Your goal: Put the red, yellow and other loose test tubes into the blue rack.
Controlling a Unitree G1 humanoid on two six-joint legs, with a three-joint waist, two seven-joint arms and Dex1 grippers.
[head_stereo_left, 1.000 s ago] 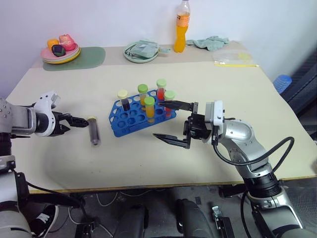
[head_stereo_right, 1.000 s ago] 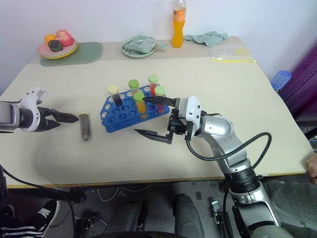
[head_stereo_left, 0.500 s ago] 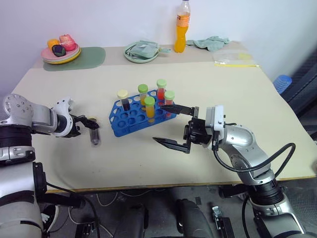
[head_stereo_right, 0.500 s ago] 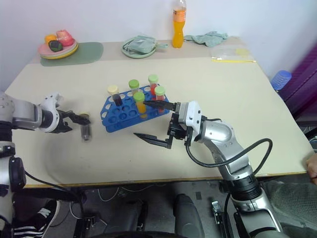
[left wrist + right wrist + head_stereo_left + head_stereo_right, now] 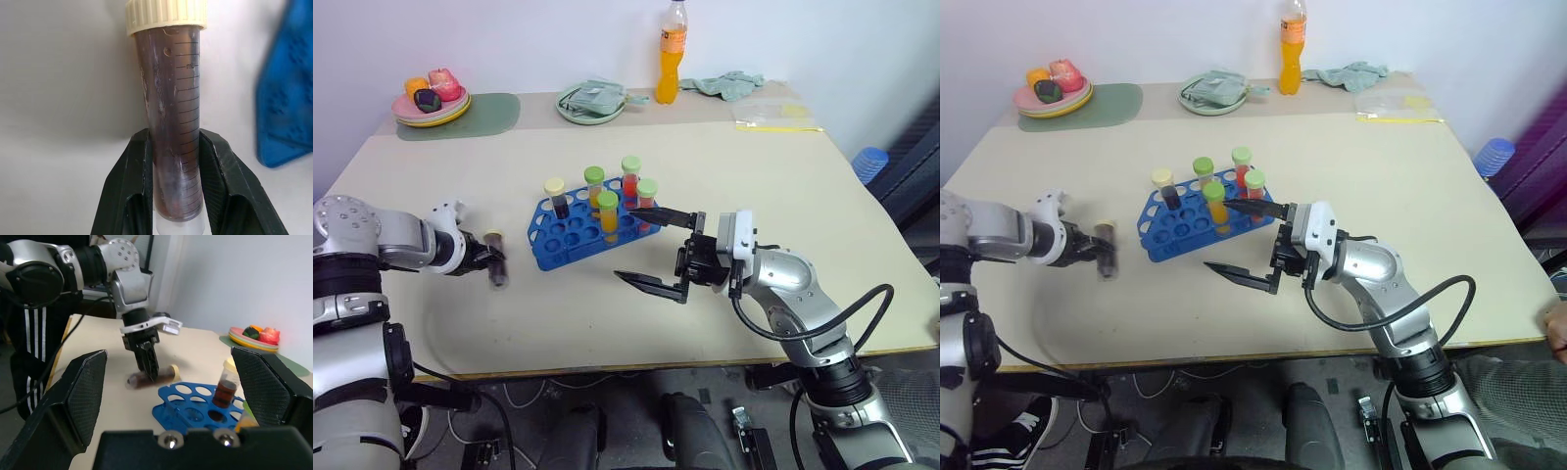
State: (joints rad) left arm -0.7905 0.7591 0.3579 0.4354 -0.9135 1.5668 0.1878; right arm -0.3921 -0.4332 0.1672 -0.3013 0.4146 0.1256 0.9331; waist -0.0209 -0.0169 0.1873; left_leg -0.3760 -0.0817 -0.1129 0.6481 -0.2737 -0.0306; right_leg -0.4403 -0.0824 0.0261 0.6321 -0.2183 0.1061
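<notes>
Test tube (image 5: 175, 122) with dark liquid and a cream cap, lying on the table (image 5: 724, 176) just left of the blue rack (image 5: 582, 230). Left gripper (image 5: 487, 257): jaws squeezed tight on its lower end. Best to lift slowly, tip it upright, cap on top, then drop into an empty hole. Right gripper (image 5: 656, 248) by the rack: jaws wide, holding nothing.

Clear glossy plastic tube (image 5: 175, 127) with ribbed cream cap, matt black hand fingers (image 5: 128, 193), smooth matt table (image 5: 724, 176)
</notes>
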